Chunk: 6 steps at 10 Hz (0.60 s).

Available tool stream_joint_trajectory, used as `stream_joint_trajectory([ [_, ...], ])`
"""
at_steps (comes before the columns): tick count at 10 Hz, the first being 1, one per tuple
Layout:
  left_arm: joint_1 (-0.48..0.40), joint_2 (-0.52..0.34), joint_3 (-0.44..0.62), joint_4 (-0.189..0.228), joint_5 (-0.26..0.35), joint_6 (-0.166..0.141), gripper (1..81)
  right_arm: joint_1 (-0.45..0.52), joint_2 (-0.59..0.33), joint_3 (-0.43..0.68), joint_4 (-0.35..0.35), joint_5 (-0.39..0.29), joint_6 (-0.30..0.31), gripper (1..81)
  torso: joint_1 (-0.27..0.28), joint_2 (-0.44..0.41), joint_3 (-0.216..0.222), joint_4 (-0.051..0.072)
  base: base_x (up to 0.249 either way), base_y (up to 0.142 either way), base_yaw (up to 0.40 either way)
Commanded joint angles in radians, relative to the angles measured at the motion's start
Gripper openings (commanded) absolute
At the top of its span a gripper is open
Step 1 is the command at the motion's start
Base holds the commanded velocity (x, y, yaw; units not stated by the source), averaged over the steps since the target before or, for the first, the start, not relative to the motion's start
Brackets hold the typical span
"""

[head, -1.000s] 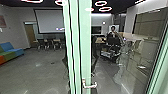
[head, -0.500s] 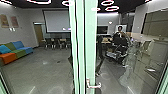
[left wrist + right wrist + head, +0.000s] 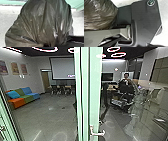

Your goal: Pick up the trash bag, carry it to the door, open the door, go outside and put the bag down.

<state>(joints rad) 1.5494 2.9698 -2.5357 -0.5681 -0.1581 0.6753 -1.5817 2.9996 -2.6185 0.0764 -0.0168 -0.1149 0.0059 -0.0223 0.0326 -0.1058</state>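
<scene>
Looking into a wide room, with a bare grey floor (image 3: 50,119) reaching to the far wall and a dark ceiling (image 3: 87,50) carrying glowing rings. Pale green door frame (image 3: 95,97) rises upright near mid-view, very close, cutting the scene in two; on the robot's right, glass reflections blur over the room. Light-coloured projection screen (image 3: 62,69) on the far side, a row of dark chairs (image 3: 61,90) under it. Sofa (image 3: 23,97) over by the left wall, in blocks of orange, green and blue.

Person (image 3: 126,84) upright on the right side of the room, well apart from the frame, dark gear in front of the body; hands too blurred to read. Trash bag (image 3: 43,22): big, dark, glossy, creased, full-looking. It is low by the robot, near the wide dark plate of the robot itself, pale ground around it and green framework beyond. Whether it hangs clear or touches the ground, cannot tell. Left gripper and right gripper: cannot tell if either is open or closed, or what grips the bag. Framed pictures (image 3: 15,68) on the left wall. Smallest noted: metal door handle (image 3: 97,133), a lever low on the green upright.
</scene>
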Motion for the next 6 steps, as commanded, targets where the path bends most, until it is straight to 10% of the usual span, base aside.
stream_joint_trajectory([
  [1,-0.054,-0.001,0.006,0.013,0.060,0.000,1.0,0.050,0.005,0.006,-0.010,-0.055,-0.006,81.1,0.000,0.000,0.000,0.000,0.000,0.000,0.138],
  [6,-0.054,0.002,0.006,0.013,0.060,0.000,1.0,0.050,0.006,0.006,-0.013,-0.055,-0.006,81.1,0.000,0.000,0.000,0.000,0.000,0.000,0.133],
])
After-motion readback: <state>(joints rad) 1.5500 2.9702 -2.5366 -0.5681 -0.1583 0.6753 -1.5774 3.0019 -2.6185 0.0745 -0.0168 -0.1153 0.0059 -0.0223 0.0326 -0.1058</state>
